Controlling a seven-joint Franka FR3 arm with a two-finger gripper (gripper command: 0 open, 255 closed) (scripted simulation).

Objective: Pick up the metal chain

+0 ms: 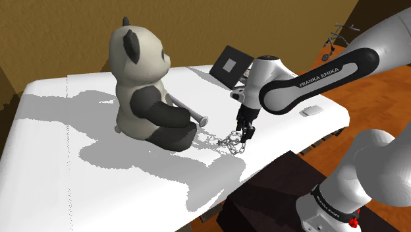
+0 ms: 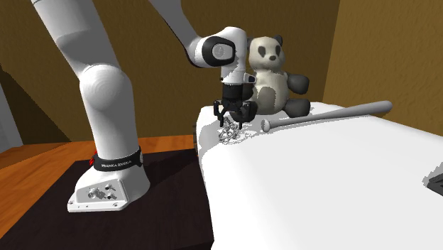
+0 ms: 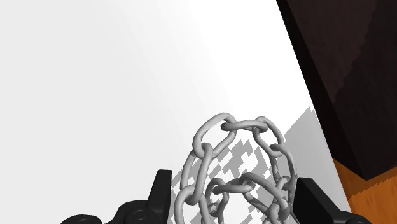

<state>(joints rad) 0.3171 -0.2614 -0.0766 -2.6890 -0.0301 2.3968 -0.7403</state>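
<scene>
The metal chain is a bunch of grey links close to the edge of the white surface, just in front of a panda toy. My black gripper points down onto it. In the wrist view the links loop up between the two fingers, which stand open on either side of them, and a broken shadow lies on the surface behind. In the second exterior view the chain lies bunched under the gripper, its lower links at the surface.
A large panda toy sits beside the chain, with a grey baseball bat lying by it. A dark flat box and a small white object lie farther along. The surface's edge drops to the dark stand.
</scene>
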